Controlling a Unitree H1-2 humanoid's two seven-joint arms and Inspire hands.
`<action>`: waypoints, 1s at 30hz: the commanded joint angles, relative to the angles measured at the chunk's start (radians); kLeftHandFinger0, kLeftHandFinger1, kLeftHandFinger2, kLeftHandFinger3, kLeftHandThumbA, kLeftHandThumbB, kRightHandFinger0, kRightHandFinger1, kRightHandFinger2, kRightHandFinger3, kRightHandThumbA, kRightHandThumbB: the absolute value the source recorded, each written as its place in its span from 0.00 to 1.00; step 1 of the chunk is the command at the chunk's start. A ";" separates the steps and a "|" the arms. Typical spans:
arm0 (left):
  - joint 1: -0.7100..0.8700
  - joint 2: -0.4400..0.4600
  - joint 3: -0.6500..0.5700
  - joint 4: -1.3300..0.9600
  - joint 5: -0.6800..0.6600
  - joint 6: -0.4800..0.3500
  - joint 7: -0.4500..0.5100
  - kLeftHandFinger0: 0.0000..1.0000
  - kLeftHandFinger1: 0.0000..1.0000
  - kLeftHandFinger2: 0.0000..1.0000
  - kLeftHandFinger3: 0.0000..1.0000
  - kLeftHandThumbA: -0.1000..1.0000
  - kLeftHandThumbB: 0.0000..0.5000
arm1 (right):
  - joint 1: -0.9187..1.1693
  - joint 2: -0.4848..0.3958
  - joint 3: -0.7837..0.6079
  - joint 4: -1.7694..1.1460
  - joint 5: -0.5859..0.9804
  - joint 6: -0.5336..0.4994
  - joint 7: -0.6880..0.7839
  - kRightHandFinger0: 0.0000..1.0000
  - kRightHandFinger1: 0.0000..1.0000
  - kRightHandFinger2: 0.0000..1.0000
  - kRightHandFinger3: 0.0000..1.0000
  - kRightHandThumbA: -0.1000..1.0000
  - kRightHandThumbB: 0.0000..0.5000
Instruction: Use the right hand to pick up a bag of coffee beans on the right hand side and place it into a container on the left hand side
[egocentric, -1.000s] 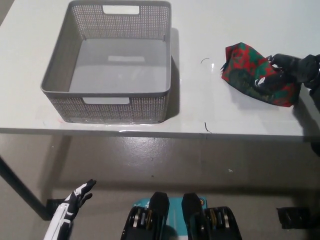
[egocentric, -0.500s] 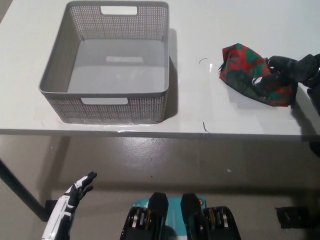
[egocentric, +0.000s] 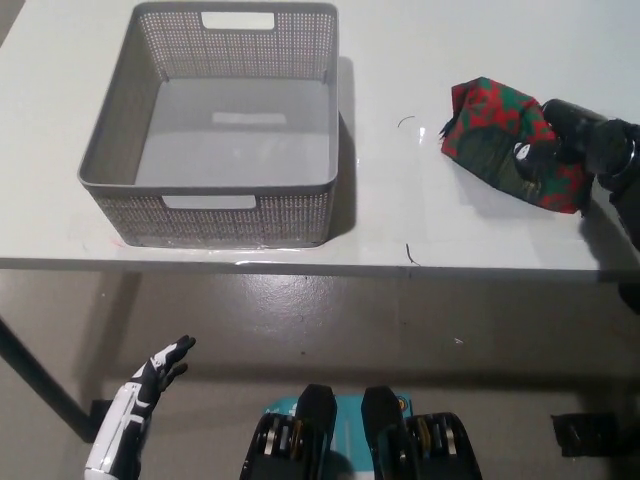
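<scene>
The black right hand (egocentric: 568, 140) reaches in from the right edge and has its fingers (egocentric: 527, 158) wrapped over the right end of the bag of coffee beans (egocentric: 500, 138), pinching it between fingers on the near side and the rest of the hand above. The bag is red and green, crumpled, and lies on the right part of the white worktop (egocentric: 400, 215), its left end pointing toward the middle; whether it is lifted clear of the surface or only resting there cannot be told. Any print on the bag is too small and creased to read.

Around the bag the worktop is bare, apart from two small dark curled marks (one just left of the bag, one close to the near edge). The bag sits a fair way back from the near edge and close to the right border of the view.

To the left, well apart from the bag, stands the grey container (egocentric: 215, 130), a perforated basket with a handle slot in its far wall and another in its near wall. It is empty, with only a pale rectangle showing on its floor (perhaps a reflection, perhaps a label; no writing can be made out). Its near wall stands just behind the near edge of the worktop. The stretch of worktop between container and bag is open.

The white left hand (egocentric: 150, 385) hangs low at the near left, below the worktop level, holding nothing, its dark fingers loosely spread.
</scene>
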 joint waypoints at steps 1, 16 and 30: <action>-0.011 0.025 0.009 -0.038 -0.006 -0.001 -0.011 1.00 1.00 1.00 1.00 1.00 0.48 | 0.014 0.009 -0.042 0.004 0.032 -0.081 -0.208 0.12 0.66 1.00 1.00 0.00 0.30; 0.011 0.024 0.008 -0.049 -0.004 0.007 -0.009 1.00 1.00 1.00 1.00 1.00 0.48 | -0.035 -0.004 -0.164 -0.007 0.092 -0.172 -0.348 0.00 0.56 0.88 0.95 0.00 0.33; 0.029 0.019 0.010 -0.029 -0.001 -0.010 -0.004 1.00 1.00 1.00 1.00 1.00 0.43 | -0.198 0.027 -0.283 -0.081 0.159 -0.209 -0.346 0.00 0.49 0.87 1.00 0.00 0.28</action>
